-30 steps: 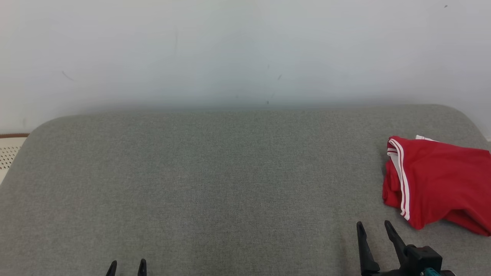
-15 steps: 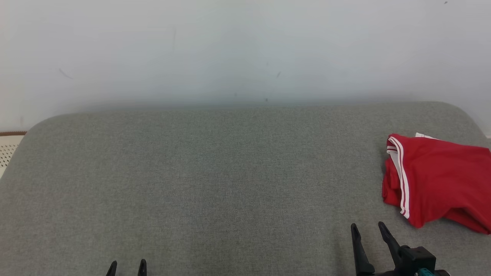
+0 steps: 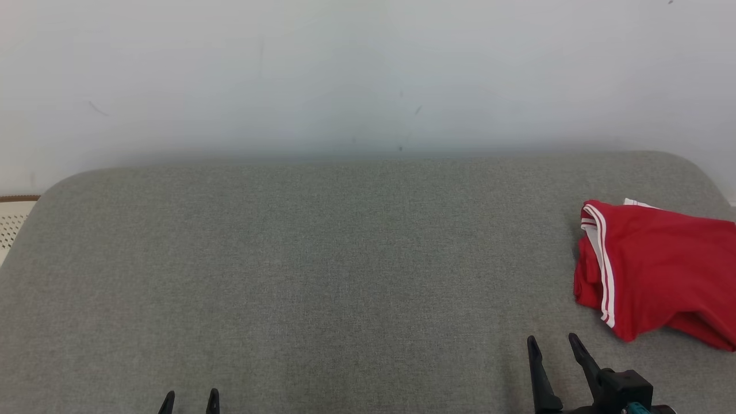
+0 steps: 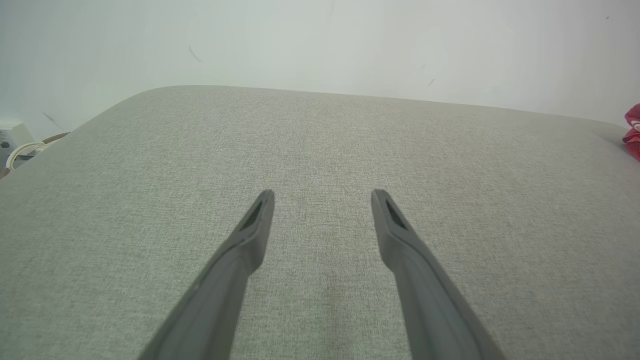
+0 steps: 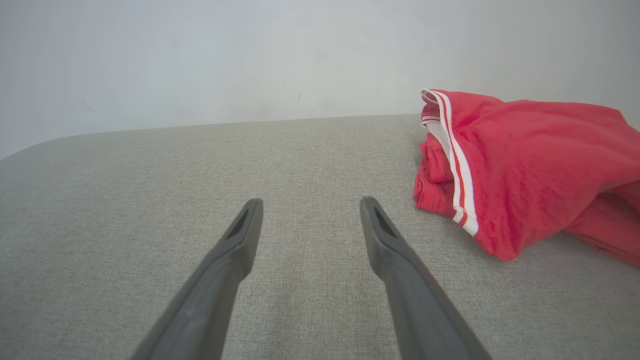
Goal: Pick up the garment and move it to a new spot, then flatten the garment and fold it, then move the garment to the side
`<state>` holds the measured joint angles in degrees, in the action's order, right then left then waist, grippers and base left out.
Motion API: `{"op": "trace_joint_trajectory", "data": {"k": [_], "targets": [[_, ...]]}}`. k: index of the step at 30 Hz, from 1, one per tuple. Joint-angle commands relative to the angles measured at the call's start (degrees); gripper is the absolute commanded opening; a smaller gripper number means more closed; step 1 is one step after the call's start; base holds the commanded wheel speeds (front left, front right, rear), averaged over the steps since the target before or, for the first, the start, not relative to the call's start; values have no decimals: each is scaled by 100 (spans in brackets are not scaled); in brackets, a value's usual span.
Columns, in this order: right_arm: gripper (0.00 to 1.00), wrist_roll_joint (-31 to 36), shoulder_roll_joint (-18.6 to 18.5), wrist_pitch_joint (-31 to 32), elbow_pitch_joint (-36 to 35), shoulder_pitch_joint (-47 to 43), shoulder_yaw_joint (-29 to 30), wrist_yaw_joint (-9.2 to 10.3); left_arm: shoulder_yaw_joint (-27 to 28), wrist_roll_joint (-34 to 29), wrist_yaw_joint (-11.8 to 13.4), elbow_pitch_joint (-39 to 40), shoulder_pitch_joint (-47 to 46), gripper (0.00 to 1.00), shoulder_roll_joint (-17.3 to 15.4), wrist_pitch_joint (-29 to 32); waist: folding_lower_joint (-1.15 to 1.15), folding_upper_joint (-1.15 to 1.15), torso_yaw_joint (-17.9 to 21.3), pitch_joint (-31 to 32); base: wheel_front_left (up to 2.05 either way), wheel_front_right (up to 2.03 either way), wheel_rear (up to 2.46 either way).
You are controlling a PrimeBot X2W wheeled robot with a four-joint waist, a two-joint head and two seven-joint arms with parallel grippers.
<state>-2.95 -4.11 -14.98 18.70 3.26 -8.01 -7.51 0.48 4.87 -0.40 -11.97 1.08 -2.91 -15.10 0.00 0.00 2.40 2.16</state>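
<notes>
A red garment (image 3: 661, 276) with white stripes lies folded at the right edge of the grey cushioned surface (image 3: 322, 270); it also fills the right side of the right wrist view, garment (image 5: 530, 165), and a sliver of the garment (image 4: 632, 132) shows at the left wrist view's right edge. My right gripper (image 3: 553, 341) stands open, empty, near the front edge, just left of and short of the garment; right gripper (image 5: 310, 202). My left gripper (image 3: 190, 397) is open and empty at the lower left, over bare fabric; left gripper (image 4: 322, 192).
A pale wall (image 3: 368, 75) rises directly behind the surface. A perforated white object (image 3: 11, 224) sits beyond the left edge, with a white cable (image 4: 22, 150) beside it. The surface's corners are rounded.
The right gripper has drawn back slightly toward the near edge and a little left. The head view has shifted a touch. The garment and left gripper stay put.
</notes>
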Motion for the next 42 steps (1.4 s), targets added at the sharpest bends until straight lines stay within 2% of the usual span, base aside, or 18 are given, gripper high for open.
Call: {"op": "trace_joint_trajectory", "data": {"k": [1, 33, 34, 37, 42], "targets": [[100, 13, 21, -23, -26, 42, 2, 6, 14, -26, 22, -10, -2, 100, -3, -2, 0, 0, -1, -2, 0, 0, 0], [100, 22, 10, -5, -42, 103, 11, 1, -14, 18, -4, -10, -114, 100, -1, 0, 0, 0, -26, -84, 0, 0, 0], [0, 33, 32, 17, 63, -35, 19, 0, -23, 8, -5, -101, -2, 0, 4, 1, 0, 0, -26, -85, 0, 0, 0], [0, 37, 37, 36, 209, -110, 19, -1, -46, 3, -2, -257, 21, 0, 8, 11, 0, 0, -26, -86, 0, 0, 0], [0, -606, 33, 165, 150, -86, 97, -1, 65, 593, -52, -327, -100, 0, 7, 216, 0, 0, -35, -91, 0, 0, 0]]}}
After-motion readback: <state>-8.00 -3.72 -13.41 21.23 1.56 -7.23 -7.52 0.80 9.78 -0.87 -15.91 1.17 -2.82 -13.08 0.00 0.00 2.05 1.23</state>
